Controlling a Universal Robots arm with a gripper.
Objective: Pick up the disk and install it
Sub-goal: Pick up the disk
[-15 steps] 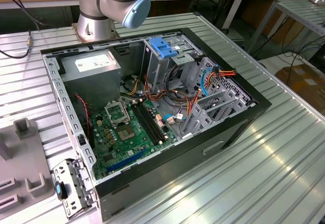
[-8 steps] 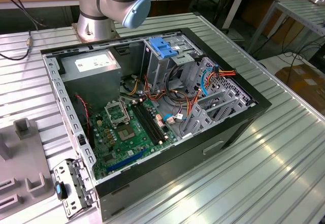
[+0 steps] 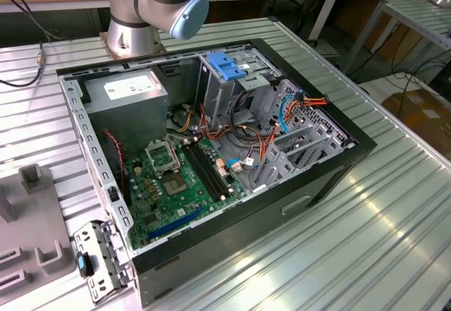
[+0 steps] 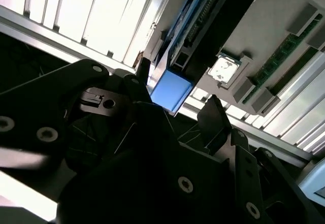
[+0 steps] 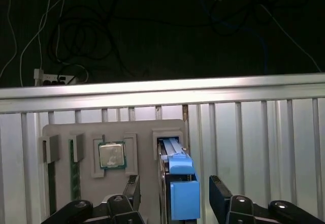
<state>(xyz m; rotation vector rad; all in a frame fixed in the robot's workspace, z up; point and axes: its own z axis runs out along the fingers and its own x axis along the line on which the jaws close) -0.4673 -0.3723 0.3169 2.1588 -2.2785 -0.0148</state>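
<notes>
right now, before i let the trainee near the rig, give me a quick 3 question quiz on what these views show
1. True or false: in the first wrist view the disk stands on edge in a slot of the grey holder.
2. Pick one: in the first wrist view the fingers of the tool are A) clamped on the disk, B) apart, one on either side of the disk with gaps showing, C) shut on a cable.
3. Fill in: the square part seated in the grey holder beside the disk is a ____.

Key: 1 true; 2 B; 3 processor chip.
</notes>
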